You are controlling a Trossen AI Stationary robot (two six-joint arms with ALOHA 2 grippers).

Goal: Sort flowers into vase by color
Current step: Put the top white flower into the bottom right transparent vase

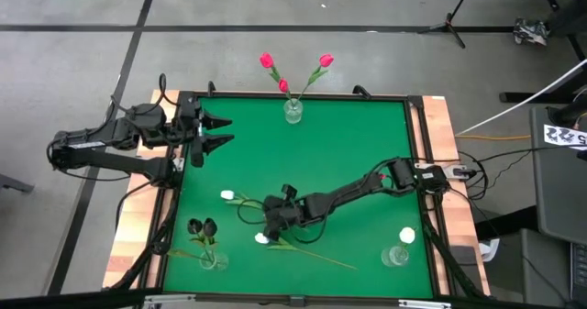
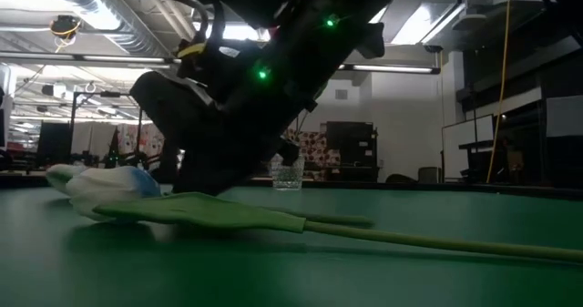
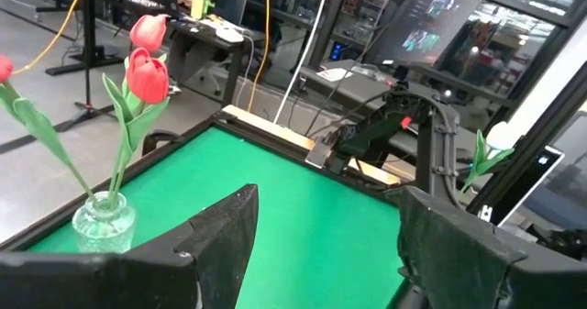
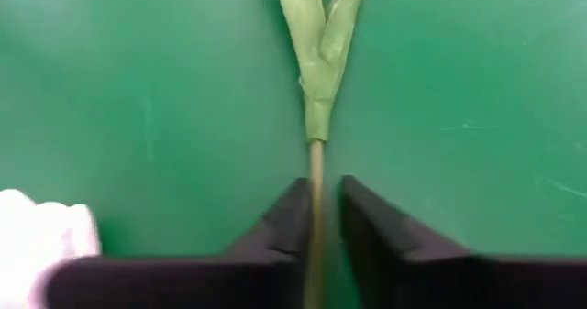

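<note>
Three glass vases stand on the green table (image 1: 367, 144): one near the front left corner (image 1: 213, 261) with two near-black tulips (image 1: 202, 227), one near the front right corner (image 1: 396, 256) with a single white tulip (image 1: 407, 236), and one at the middle of the far edge (image 1: 293, 112) with three pink-red tulips (image 1: 282, 71). Two more white tulips lie flat on the table toward the front, one by the right gripper (image 1: 261, 239) and another just behind it to the left (image 1: 228, 195). The right arm reaches from the right edge down to the front middle, its gripper (image 4: 318, 219) lowered to the surface with the fingers (image 4: 275, 231) drawn narrow around a thin green stem (image 4: 316, 162) just below its folded leaves; the pads sit close on either side, though actual contact is hard to judge. In the low view the arm blocks part of the scene, and the tulip's head is blurred. The left arm waits at the far left edge, its gripper (image 1: 217, 132) spread wide and holding nothing, pointing across the table
</note>
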